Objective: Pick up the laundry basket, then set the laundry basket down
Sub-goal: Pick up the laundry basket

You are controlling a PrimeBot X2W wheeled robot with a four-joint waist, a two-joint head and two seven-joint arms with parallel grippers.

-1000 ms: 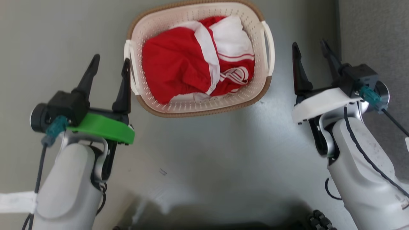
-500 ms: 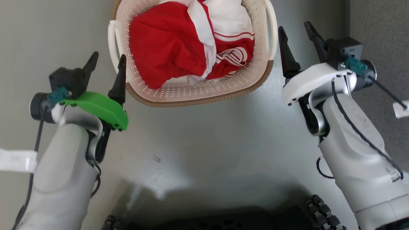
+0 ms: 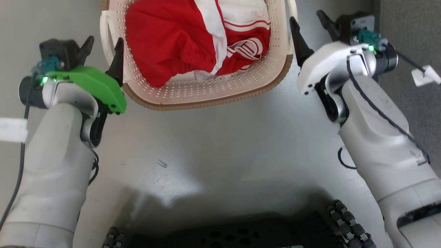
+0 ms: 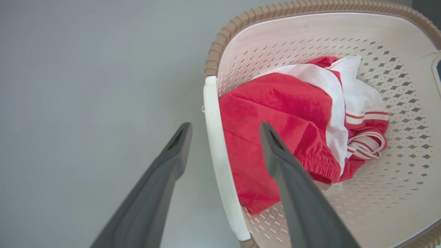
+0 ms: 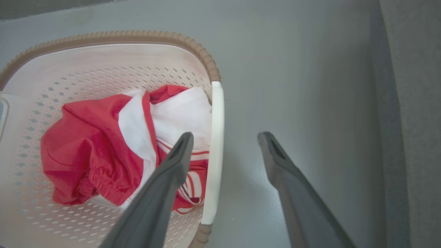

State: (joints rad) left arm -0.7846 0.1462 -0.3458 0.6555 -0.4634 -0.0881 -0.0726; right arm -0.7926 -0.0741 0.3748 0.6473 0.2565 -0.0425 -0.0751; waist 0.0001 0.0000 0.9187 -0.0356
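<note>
The laundry basket (image 3: 206,94) sits on the floor (image 3: 220,144) between my arms. My left pincer (image 3: 104,43) is spread astride its left handle (image 4: 215,137), and my right pincer (image 3: 306,17) is spread astride its right handle (image 5: 216,137) — neither is closed yet.

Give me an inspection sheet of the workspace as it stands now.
Surface: smooth grey floor, with one small dark scuff.
Job's things: laundry basket sits upright on the floor, with a red and white garment inside.
Clutter: nothing seen.
Grippers: left tool is open, its fingers either side of the left handle. Right tool is open, its fingers either side of the right handle. Neither is closed on a handle.
Cables: black cable runs along the right forearm. Dark cable runs beside the left forearm.
Surroundings: darker textured strip on the robot's right, and the robot's dark base at the bottom of the head view.
</note>
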